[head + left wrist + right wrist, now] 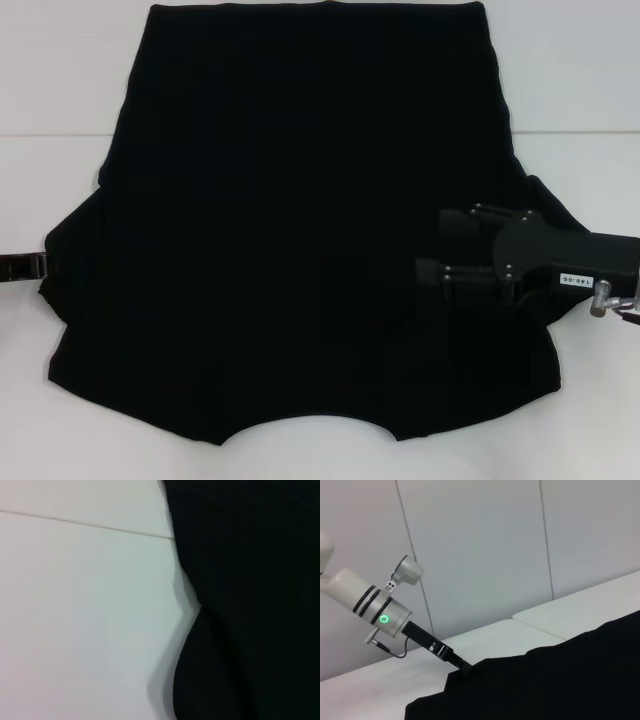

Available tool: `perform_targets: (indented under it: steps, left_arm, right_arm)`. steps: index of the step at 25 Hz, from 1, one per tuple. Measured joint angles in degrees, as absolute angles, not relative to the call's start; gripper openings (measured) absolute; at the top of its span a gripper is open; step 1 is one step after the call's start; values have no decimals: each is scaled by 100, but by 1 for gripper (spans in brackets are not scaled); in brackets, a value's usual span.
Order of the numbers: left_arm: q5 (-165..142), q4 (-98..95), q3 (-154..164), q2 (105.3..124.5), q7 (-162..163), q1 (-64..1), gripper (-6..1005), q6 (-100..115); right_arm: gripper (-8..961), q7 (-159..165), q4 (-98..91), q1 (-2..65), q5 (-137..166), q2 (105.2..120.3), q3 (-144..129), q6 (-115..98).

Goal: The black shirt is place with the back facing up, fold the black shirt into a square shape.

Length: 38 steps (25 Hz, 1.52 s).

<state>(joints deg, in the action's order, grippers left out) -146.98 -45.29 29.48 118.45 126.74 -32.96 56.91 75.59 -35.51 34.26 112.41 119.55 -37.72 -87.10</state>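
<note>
The black shirt (300,250) lies spread flat on the white table (580,80), plain side up, with no print showing. Its neckline is at the near edge and its hem at the far edge. My right gripper (440,247) is over the shirt's right part near the sleeve, pointing left with its fingers apart and empty. My left gripper (45,265) is at the tip of the left sleeve, at the table's left side. The right wrist view shows the left gripper (462,669) touching the shirt's (560,680) edge. The left wrist view shows the shirt's (250,605) edge on the table (75,605).
A thin seam (60,135) runs across the table behind the sleeves. Bare white table shows on both sides of the shirt and along the near edge. A pale panelled wall (480,555) stands beyond the table on the left.
</note>
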Motion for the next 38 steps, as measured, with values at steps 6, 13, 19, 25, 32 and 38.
perform_targets:
  steps: [6, 13, 19, 25, 32, 38]
  left_arm:
    - [-14702, -4745, 2906, 11848, 12715, -3183, -2, 5716]
    - [-14705, -4888, 2838, 11834, 12724, -3104, -2, 5751]
    - [-14712, -4931, 2565, 11811, 12699, -3074, -1, 5698]
    - [-14713, -4945, 2440, 11804, 12689, -3014, -1, 5693]
    - [-14713, -5070, 2415, 11820, 12720, -2946, -1, 5686]
    - [-14713, -5098, 2284, 11796, 12714, -2935, 4, 5686]
  right_arm:
    - [887, 7538, -3526, 3448, 11225, 11962, -3719, -8701]
    - [886, 7516, -3492, 3453, 11118, 11969, -3708, -8674]
    - [886, 7532, -3460, 3459, 11021, 11971, -3734, -8563]
    - [887, 7549, -3382, 3537, 11018, 11976, -3755, -8446]
    - [886, 7550, -3338, 3632, 11018, 11979, -3762, -8369]
    - [887, 7550, -3338, 3675, 11020, 11979, -3762, -8323]
